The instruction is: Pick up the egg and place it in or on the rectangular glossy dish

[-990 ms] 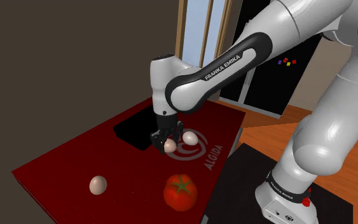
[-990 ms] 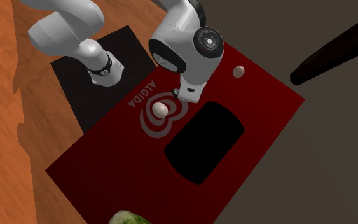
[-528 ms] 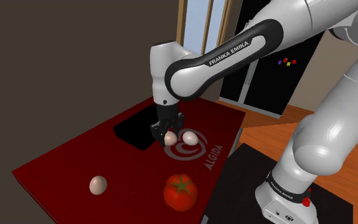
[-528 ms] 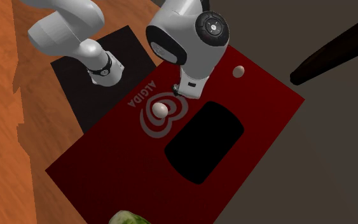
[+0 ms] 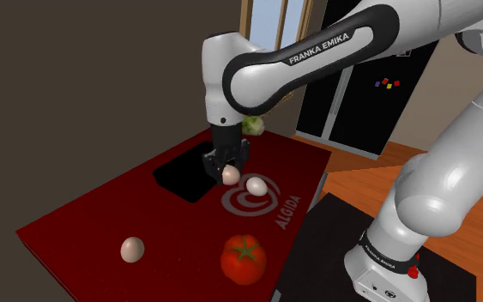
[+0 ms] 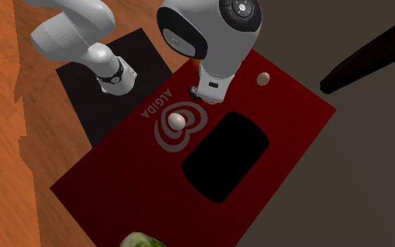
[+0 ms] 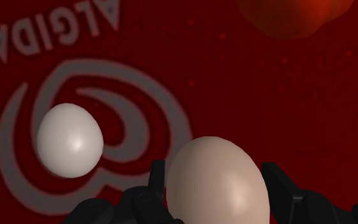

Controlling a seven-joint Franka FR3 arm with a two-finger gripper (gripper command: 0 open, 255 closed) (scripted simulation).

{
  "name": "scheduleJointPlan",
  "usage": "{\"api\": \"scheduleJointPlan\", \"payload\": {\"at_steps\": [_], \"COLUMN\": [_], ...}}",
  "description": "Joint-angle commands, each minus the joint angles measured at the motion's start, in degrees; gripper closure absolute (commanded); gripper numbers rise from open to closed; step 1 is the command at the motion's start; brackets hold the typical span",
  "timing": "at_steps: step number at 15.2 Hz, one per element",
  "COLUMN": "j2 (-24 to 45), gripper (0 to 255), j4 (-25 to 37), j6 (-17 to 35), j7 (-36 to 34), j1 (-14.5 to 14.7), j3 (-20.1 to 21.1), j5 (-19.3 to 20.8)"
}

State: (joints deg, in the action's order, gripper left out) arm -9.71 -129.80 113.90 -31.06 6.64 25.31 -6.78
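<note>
My black gripper is shut on a pale tan egg, held a little above the glossy red top marked ALGIDA. In the wrist view the egg sits clasped between the two fingers. A black rounded rectangular dish lies on the red top just beside the gripper, toward the shoulder view's left; the dish also appears from above. A second, whiter egg lies on the grey swirl logo, and this egg is apart from the fingers.
A third egg and a red tomato lie near the red top's front edge. A green leafy thing sits at the far edge behind the arm. The black stand is at lower right, on a wooden floor.
The gripper has risen off the red top with the tan egg clasped in it. The other eggs and the tomato have stayed put.
</note>
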Motion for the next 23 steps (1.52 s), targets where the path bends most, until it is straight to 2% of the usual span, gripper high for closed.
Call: {"api": "scheduleJointPlan", "payload": {"at_steps": [1, 3, 10, 15, 16, 23], "j2": [-0.61, 1.14, 13.89, 23.56, 27.3, 28.89], "gripper": [255, 255, 255, 255, 255, 255], "j4": [1.07, 2.78, 16.56, 28.81, 33.96, 30.66], "j6": [-1.66, -1.78, -3.92, -7.17, -8.77, -3.97], "j7": [0.13, 0.48, 2.54, 3.99, 4.58, 4.21], "j1": [-0.02, -0.61, -3.52, -4.28, -4.34, -4.21], "j3": [-0.16, -0.51, -2.86, -4.56, -5.14, -5.44], "j5": [-0.15, 0.81, 7.02, 10.79, 12.03, 12.67]}}
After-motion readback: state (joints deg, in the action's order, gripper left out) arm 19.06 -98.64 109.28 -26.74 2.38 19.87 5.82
